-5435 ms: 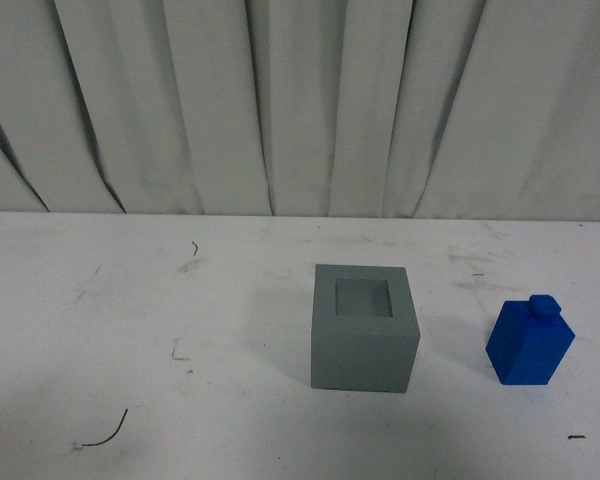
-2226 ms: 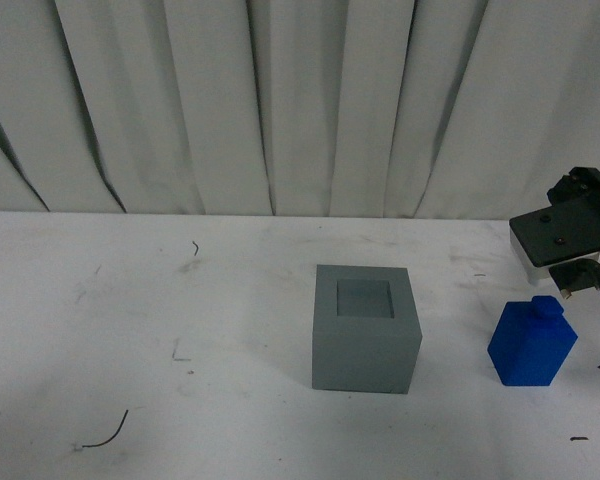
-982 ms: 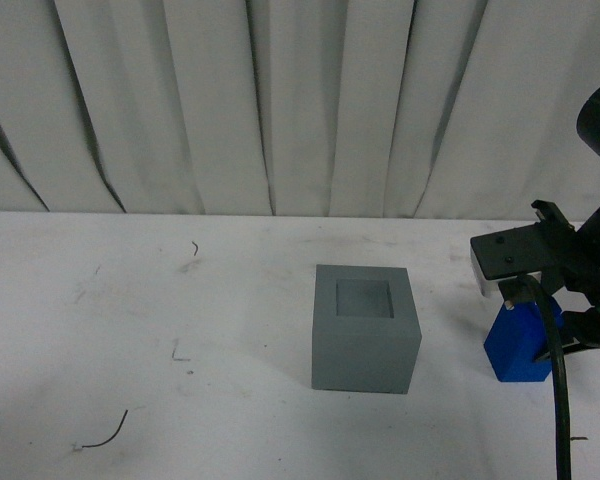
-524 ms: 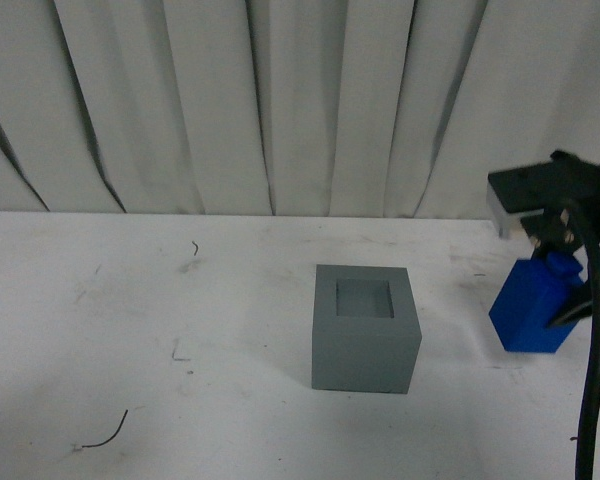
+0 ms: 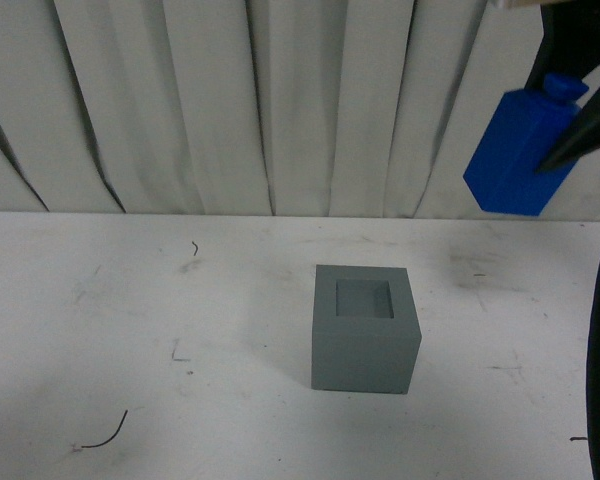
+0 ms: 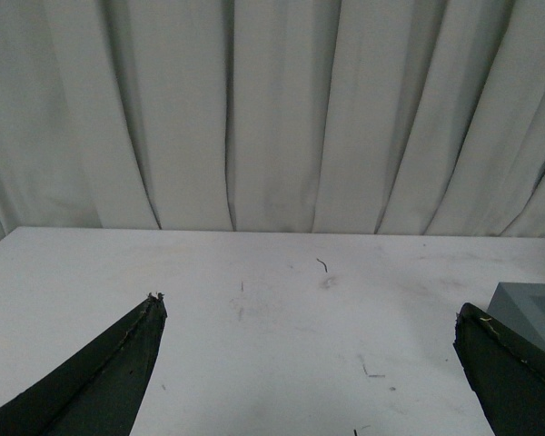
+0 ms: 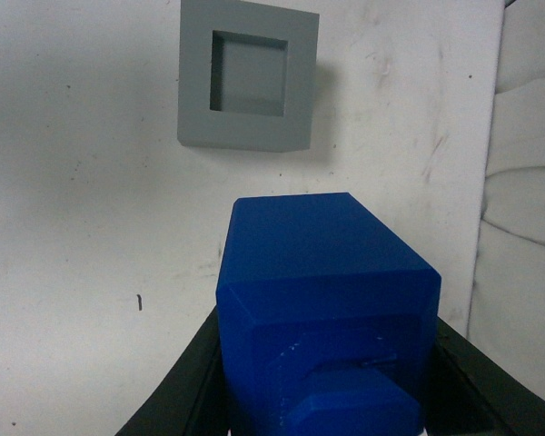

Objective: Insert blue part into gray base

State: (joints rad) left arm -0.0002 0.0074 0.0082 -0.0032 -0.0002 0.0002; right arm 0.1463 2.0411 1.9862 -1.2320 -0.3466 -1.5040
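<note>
Right pincer pinches the bright blue matte block, tilted, high above and right of the plain gray matte cube. Recess empty; alignment and insertion not yet done.

In the front view, the top edge cuts off the right gripper, and its near finger covers part of the body of the blue part. In the left wrist view, you see only the two finger ends of the left gripper and one corner of the base; the picture's edge crops the rest. In the right wrist view, the blue part hides most of both fingers, and the picture's edge crops its knob.
</note>
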